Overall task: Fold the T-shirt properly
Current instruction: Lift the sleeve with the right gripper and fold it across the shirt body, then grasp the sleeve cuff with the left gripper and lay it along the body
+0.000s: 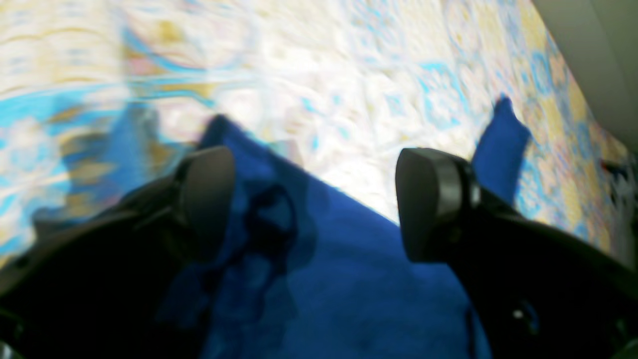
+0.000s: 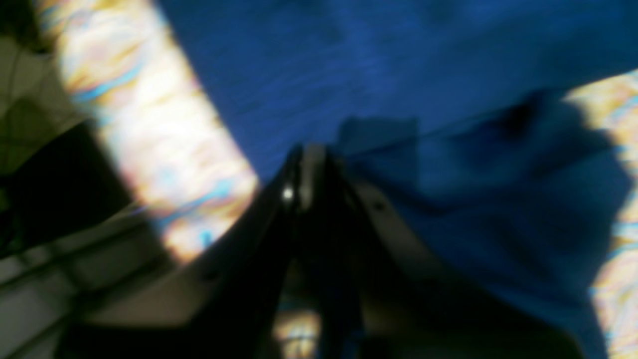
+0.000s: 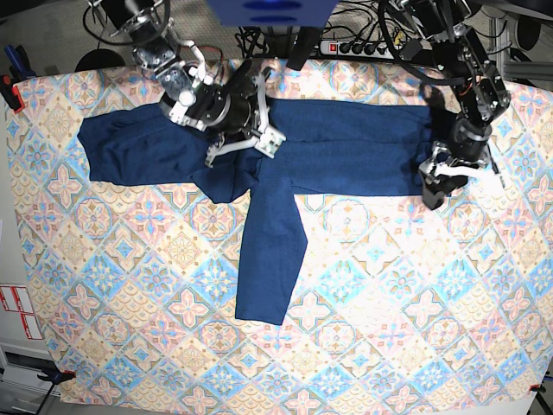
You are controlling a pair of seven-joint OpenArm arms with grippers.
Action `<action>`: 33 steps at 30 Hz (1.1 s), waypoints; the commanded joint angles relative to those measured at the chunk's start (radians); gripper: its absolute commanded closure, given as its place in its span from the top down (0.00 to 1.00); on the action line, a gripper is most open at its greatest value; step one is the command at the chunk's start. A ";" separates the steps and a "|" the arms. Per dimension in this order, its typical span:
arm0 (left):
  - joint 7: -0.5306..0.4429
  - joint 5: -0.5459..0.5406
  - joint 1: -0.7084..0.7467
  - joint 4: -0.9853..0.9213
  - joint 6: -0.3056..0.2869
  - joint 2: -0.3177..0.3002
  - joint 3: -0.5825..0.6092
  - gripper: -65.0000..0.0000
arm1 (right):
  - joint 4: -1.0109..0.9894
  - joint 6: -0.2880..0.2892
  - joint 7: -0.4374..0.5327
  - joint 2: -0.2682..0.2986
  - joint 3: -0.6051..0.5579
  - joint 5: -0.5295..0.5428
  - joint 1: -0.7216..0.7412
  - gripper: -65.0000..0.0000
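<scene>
The T-shirt [image 3: 337, 147] is a dark navy long-sleeved garment spread across the back of the table, with one sleeve [image 3: 272, 259] running down toward the front. My right gripper [image 3: 235, 156] sits over its left-centre and is shut on a raised fold of the fabric [image 2: 448, 189]; in the right wrist view the jaws [image 2: 309, 164] meet with no gap. My left gripper [image 3: 451, 183] hovers at the shirt's right end. Its two black fingers [image 1: 209, 194] stand wide apart, with blue fabric [image 1: 324, 279] lying beneath and nothing pinched between them.
A patterned tablecloth [image 3: 173, 346] in pale blue and orange covers the table. A power strip [image 3: 363, 47] and cables lie behind the back edge. A red clamp [image 3: 9, 86] sits at the left edge. Both wrist views are blurred.
</scene>
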 commanded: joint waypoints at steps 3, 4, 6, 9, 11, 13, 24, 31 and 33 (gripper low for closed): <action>-0.020 -0.009 -0.074 0.024 -0.012 -0.006 0.081 0.76 | 0.036 0.000 0.012 -0.001 0.105 0.009 -0.012 0.01; -0.020 -0.009 -0.091 0.023 -0.010 -0.006 0.121 0.76 | 0.046 0.000 0.012 -0.003 0.128 0.010 -0.019 0.01; -0.020 -0.007 -0.126 0.021 -0.009 -0.008 0.195 0.76 | 0.071 0.000 0.012 -0.003 0.174 0.010 -0.036 0.01; -0.020 0.050 -0.192 -0.020 -0.009 -0.008 0.298 0.76 | 0.099 0.000 0.011 -0.003 0.202 0.010 -0.047 0.01; -0.020 0.114 -0.243 -0.075 -0.009 -0.002 0.357 0.75 | 0.106 0.000 0.009 -0.003 0.202 0.010 -0.047 0.01; -0.025 0.166 -0.304 -0.149 -0.009 0.001 0.413 0.75 | 0.109 0.000 0.011 -0.003 0.203 0.010 -0.047 0.01; -0.086 0.303 -0.610 -0.648 -0.009 0.104 0.460 0.75 | 0.114 0.000 0.012 -0.003 0.206 0.010 -0.061 0.01; -0.185 0.413 -0.683 -0.846 -0.009 0.164 0.460 0.75 | 0.122 0.000 0.012 -0.003 0.206 0.010 -0.059 0.01; -0.206 0.439 -0.700 -0.882 -0.007 0.178 0.460 0.75 | 0.137 0.000 0.012 -0.003 0.206 0.010 -0.059 0.01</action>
